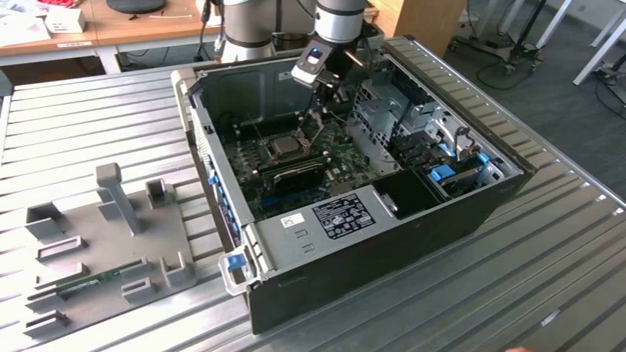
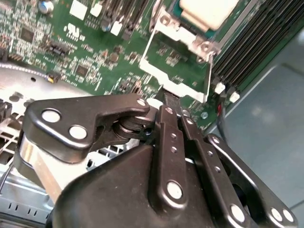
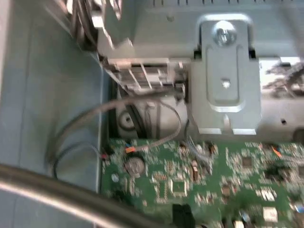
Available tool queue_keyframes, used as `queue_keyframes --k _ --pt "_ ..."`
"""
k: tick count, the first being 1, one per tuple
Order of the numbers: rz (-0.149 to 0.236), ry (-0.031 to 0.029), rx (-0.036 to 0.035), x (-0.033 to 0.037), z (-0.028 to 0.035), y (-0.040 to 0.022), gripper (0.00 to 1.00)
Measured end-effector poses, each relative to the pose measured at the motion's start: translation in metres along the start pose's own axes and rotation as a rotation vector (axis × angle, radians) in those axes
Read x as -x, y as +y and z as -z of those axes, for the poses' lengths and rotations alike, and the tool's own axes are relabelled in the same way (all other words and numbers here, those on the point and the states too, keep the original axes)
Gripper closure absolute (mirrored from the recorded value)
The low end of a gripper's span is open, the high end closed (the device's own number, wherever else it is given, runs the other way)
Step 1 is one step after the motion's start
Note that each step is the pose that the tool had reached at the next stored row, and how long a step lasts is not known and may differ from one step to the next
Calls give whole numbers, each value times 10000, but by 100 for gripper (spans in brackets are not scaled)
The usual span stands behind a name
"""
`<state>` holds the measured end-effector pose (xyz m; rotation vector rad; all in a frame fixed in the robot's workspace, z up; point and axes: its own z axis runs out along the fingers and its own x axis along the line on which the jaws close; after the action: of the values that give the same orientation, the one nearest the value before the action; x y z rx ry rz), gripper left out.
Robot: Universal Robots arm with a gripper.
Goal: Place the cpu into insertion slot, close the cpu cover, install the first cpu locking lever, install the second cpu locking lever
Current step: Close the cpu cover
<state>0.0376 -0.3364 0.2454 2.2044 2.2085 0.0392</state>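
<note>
Gripper [image 2: 170, 99] linkage looms closest, jaws together, tip touching the raised cpu cover [image 2: 180, 33]; the cpu [image 1: 286, 145] sits in the insertion slot [image 1: 266, 147], mid-frame in the exterior view. I fear the tip skidding off that thin rim

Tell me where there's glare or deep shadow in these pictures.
Second wrist view: glare washes the cpu nearly white, and the gripper links carry bright highlights. Exterior view: the ribbed table reflects light in bands, while the inside of the computer case lies dimmer. First wrist view: the grey bracket is evenly lit, without hard shadows.
</note>
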Motion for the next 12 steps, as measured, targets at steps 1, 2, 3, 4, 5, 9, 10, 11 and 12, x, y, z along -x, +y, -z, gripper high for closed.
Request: queue_keyframes --k 1,2,3,4,5,9,10,11,12 --pt "0 1 0 -3 0 -32 90" --pt "0 0 0 -6 0 -65 90" --pt "0 0 0 -10 1 -100 90" --pt "0 0 0 -13 1 -137 90" --pt "1 0 0 -18 1 -180 90" --pt "0 0 -1 -30 2 -331 90" --pt "-1 0 0 -31 2 -352 90" --pt "0 0 0 -31 2 -364 90" --pt "0 -1 0 -31 1 -376 90"
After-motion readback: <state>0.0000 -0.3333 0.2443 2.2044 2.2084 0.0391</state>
